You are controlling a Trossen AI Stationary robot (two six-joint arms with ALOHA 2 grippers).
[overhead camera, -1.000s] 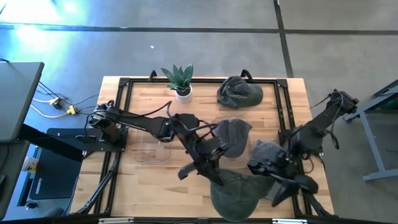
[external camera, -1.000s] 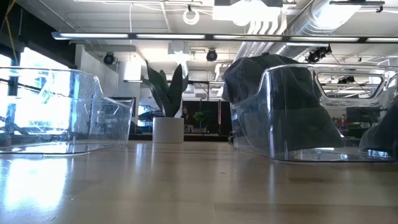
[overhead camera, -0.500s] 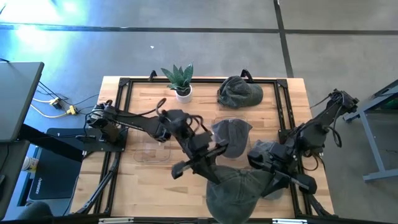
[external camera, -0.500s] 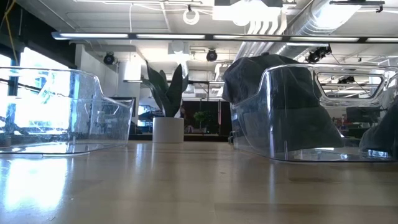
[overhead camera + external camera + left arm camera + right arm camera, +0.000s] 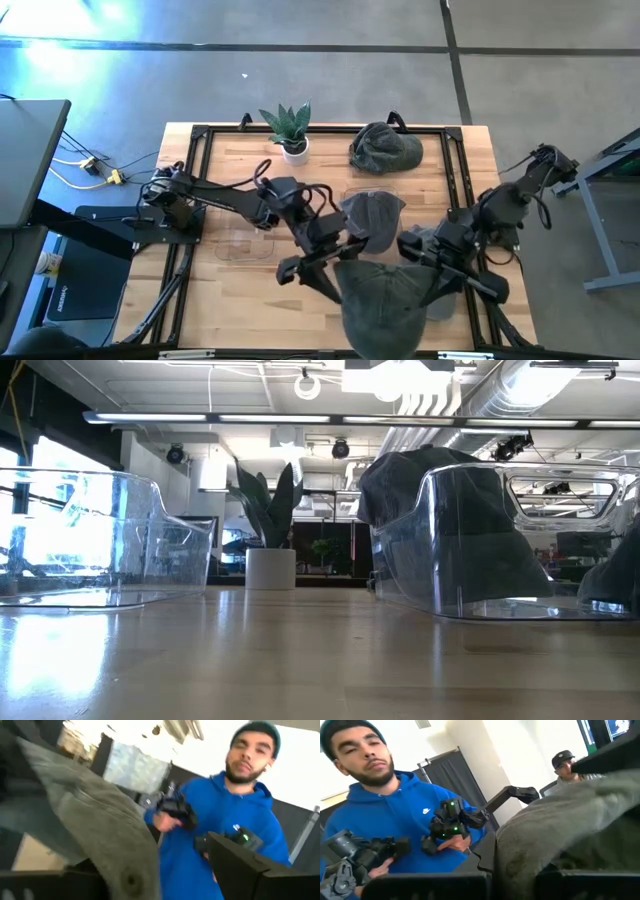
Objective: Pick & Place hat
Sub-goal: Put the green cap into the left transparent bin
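A grey-green hat [image 5: 385, 300] is held up over the near edge of the worktop [image 5: 240, 290] between the two arms. The left claw [image 5: 335, 268] is opening at the hat's left side and the right claw [image 5: 432, 270] is clamped on its right side, with the cloth between them. In the left wrist view the hat [image 5: 95, 827] is seen draped across that claw's dark fingers [image 5: 235, 865], and in the right wrist view its fabric [image 5: 560, 832] is bunched above that arm's fingers.

A second hat [image 5: 372, 217] is lodged in a clear bin [image 5: 375, 195] at mid-worktop, just behind the held one; in the low view this bin [image 5: 500, 540] is seen with the dark hat [image 5: 420, 485] inside it. A third hat [image 5: 385, 148] lies at the far edge of the worktop, right of a potted plant [image 5: 290, 128]. Another clear bin [image 5: 245, 240] is set left of centre, under the left arm; in the low view it [image 5: 100, 540] stands well apart from the first, with the plant [image 5: 268, 520] between them farther back.

Beyond the worktop, a person in a blue hoodie [image 5: 395, 815] is seen in both wrist views, holding dark controller handles [image 5: 447, 827]. A second person in a cap [image 5: 565, 762] is seen farther back in the right wrist view.
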